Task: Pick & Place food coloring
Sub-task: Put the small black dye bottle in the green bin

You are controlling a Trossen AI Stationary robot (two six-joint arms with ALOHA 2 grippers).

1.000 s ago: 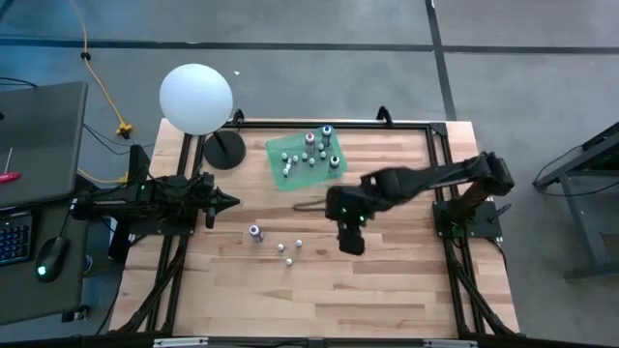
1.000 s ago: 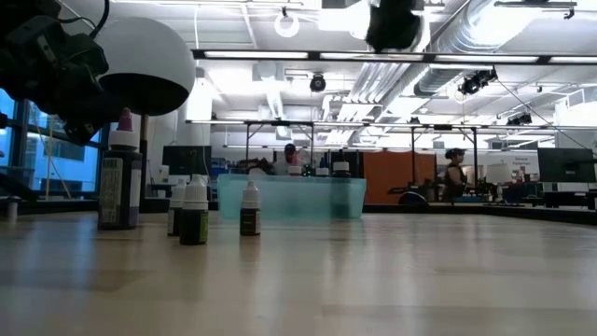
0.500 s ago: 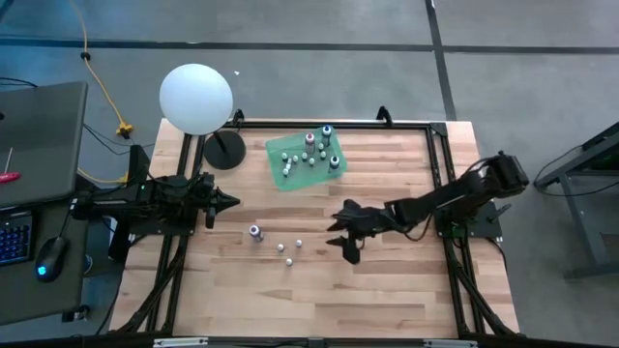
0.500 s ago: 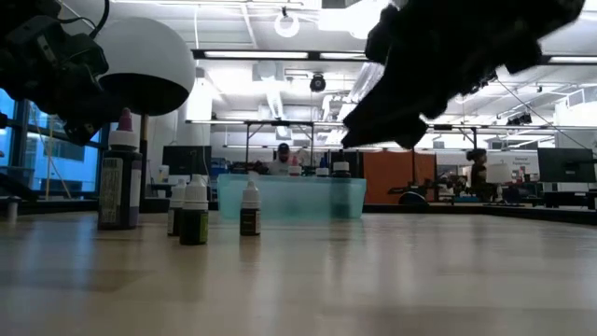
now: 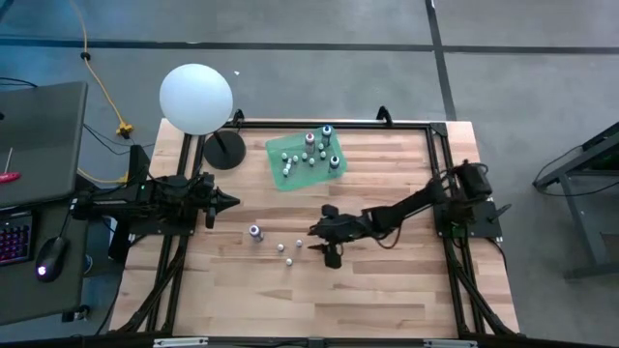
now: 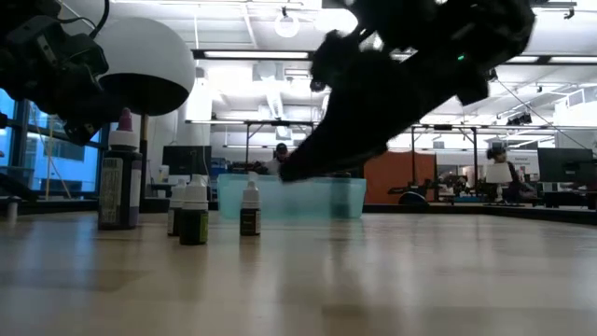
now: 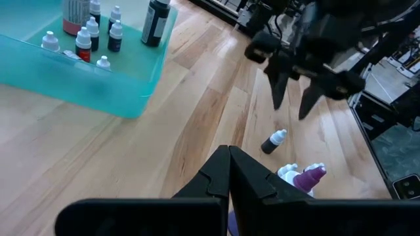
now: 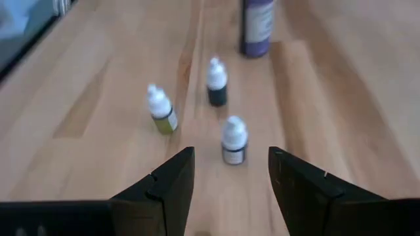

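High view showed the right arm stretched low across the desk (image 5: 387,280) from its right edge, its right pincer (image 5: 322,242) down near the surface, fingers spread apart and holding nothing. Just beyond its tips stood three small loose bottles (image 8: 226,137) and a larger purple bottle (image 5: 254,232), none touched. More food coloring stood in the teal tray (image 5: 280,174) further back. The left pincer (image 5: 230,202) waited at the left side, fingers together.
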